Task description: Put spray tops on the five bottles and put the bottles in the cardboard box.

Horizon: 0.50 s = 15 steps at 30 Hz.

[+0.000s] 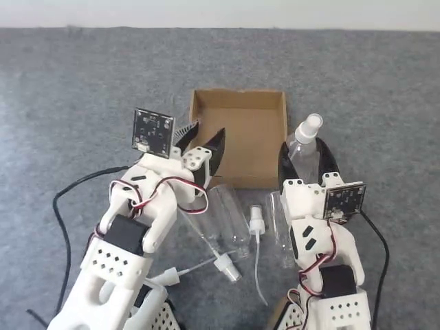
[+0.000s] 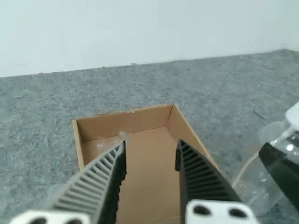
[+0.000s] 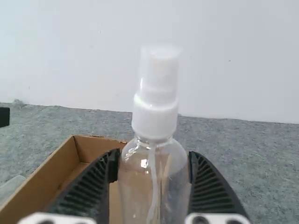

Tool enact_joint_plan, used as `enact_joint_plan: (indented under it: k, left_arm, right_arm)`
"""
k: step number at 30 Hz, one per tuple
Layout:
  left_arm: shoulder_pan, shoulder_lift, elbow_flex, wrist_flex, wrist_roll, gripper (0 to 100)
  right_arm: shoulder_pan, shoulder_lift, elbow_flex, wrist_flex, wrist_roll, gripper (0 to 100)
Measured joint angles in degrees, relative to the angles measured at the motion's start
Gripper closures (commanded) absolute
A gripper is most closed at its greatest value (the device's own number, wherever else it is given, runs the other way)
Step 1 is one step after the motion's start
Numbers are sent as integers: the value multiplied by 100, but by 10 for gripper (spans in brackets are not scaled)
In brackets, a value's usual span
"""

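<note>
Grey, carpet-like surface (image 1: pixel 82 89) runs back to a plain white wall (image 2: pixel 140 28). The cardboard box (image 1: pixel 237 137) sits open-topped at mid-surface, its brown floor exposed. Left gripper (image 1: pixel 203 141) hangs over the box's near-left corner, fingers spread and holding nothing; the left wrist view confirms the gap between its ribbed fingers (image 2: pixel 110 172). Right gripper (image 1: pixel 303 152) is clamped on 1 clear bottle (image 1: pixel 302 141), held upright with its white spray top (image 3: pixel 155 84) fitted, just beside the box's right wall and outside it. Between the arms, nearer than the box, 2 clear uncapped bottles (image 1: pixel 230 220) (image 1: pixel 280 230) lie on their sides. 3 loose spray tops (image 1: pixel 256 221) (image 1: pixel 228 267) (image 1: pixel 172 277) with thin tubes lie near them. A black cable (image 1: pixel 65 227) trails across the surface at the left arm's outer side.
</note>
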Motion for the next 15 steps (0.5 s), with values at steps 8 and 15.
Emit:
enact_joint_plan:
  k: [8, 15]
  left_arm:
    - [343, -35, 237, 0, 9, 840]
    - [1002, -35, 413, 0, -352, 840]
  right_arm:
    - [0, 0, -281, 0, 0, 919]
    - [0, 0, -589, 0, 0, 919]
